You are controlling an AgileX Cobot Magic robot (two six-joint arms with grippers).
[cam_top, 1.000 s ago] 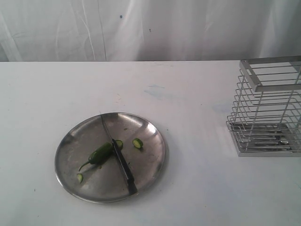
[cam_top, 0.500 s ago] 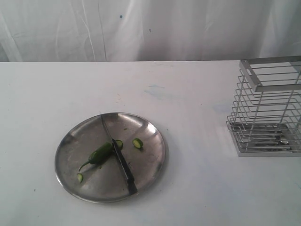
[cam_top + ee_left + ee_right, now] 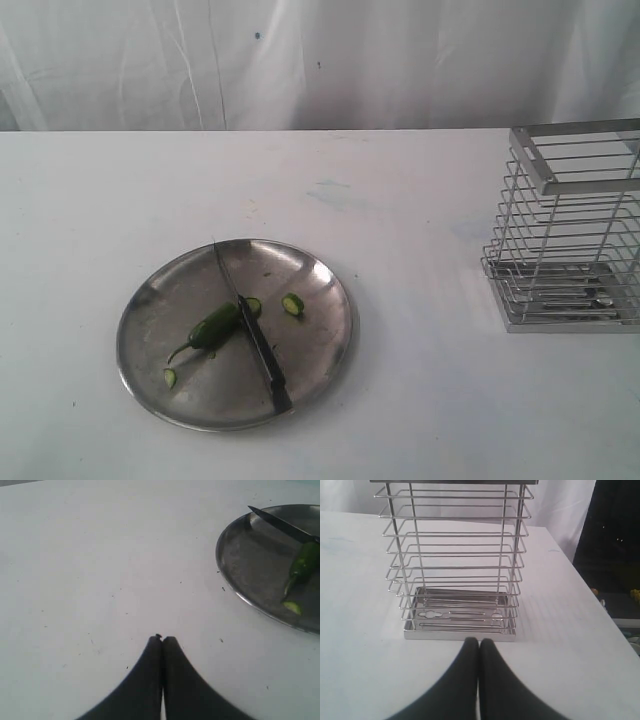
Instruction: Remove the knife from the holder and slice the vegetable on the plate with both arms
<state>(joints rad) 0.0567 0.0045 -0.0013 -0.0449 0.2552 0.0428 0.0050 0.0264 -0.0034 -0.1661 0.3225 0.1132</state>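
The knife [image 3: 252, 330] lies across the steel plate [image 3: 160, 290], dark blade pointing away, black handle toward the near rim. The green vegetable [image 3: 212, 327] rests beside the blade, with cut slices [image 3: 292, 304] around it. The wire holder [image 3: 570, 230] stands at the right with no knife in it. In the left wrist view my left gripper [image 3: 162, 639] is shut and holds nothing, over bare table apart from the plate [image 3: 240, 565], where the knife's tip [image 3: 280, 524] and the vegetable [image 3: 302, 565] show. My right gripper [image 3: 479, 641] is shut and holds nothing, just before the holder's [image 3: 457, 560] base. Neither arm appears in the exterior view.
A white cloth backdrop [image 3: 320, 60] hangs behind the white table [image 3: 400, 200]. In the right wrist view the table's edge [image 3: 600, 605] runs past the holder, with a dark area beyond it.
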